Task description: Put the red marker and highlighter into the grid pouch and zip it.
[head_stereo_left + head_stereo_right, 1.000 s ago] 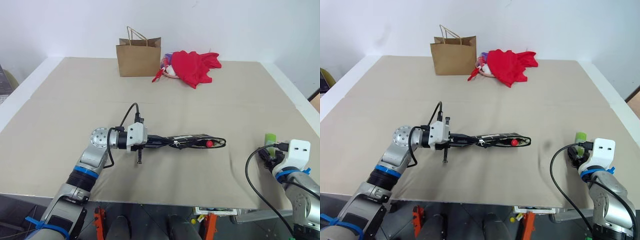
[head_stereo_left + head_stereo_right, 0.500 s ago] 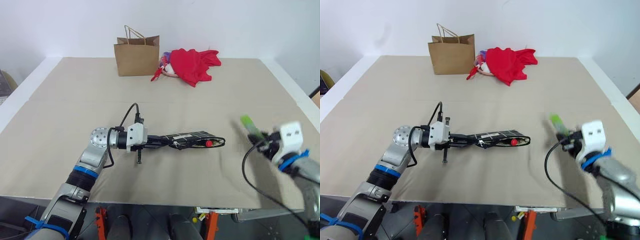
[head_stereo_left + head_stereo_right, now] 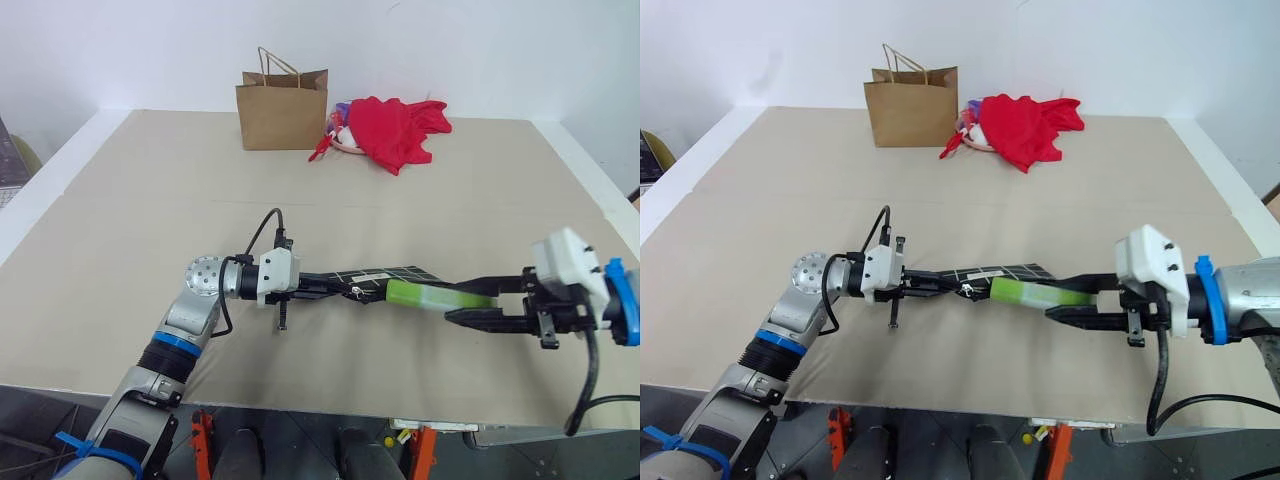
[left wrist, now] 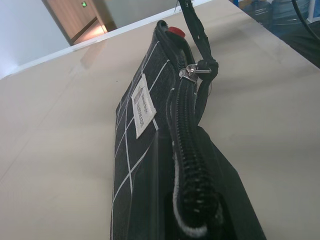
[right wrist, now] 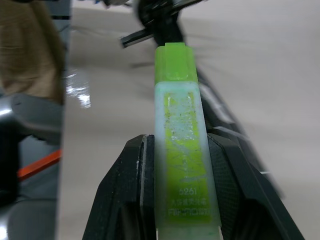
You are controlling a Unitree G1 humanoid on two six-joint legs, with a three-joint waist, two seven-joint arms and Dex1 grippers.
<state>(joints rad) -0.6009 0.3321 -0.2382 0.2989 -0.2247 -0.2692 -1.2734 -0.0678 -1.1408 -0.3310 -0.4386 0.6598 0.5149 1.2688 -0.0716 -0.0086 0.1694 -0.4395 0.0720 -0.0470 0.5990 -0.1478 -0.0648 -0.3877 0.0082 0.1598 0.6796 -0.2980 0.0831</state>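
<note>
My left gripper (image 3: 325,284) is shut on one end of the grid pouch (image 3: 388,273), a black pouch with white grid lines. It holds the pouch level, just above the table. In the left wrist view the pouch (image 4: 135,135) shows its white label, its zipper pull (image 4: 192,71) and the red marker's end (image 4: 176,31) in the far mouth. My right gripper (image 3: 458,303) points left and is shut on the lime-green highlighter (image 3: 430,294). The highlighter's tip meets the pouch's open end. The right wrist view shows the highlighter (image 5: 182,135) clamped between both black fingers (image 5: 125,200).
A brown paper bag (image 3: 283,112) stands at the back of the tan table (image 3: 150,200). A red cloth heap (image 3: 395,128) lies right beside it. The table's front edge runs close below both arms.
My right arm swung up and to the left from the table's right edge with the highlighter. It rolled over, so the highlighter now points at the pouch's mouth. The left arm stayed still.
</note>
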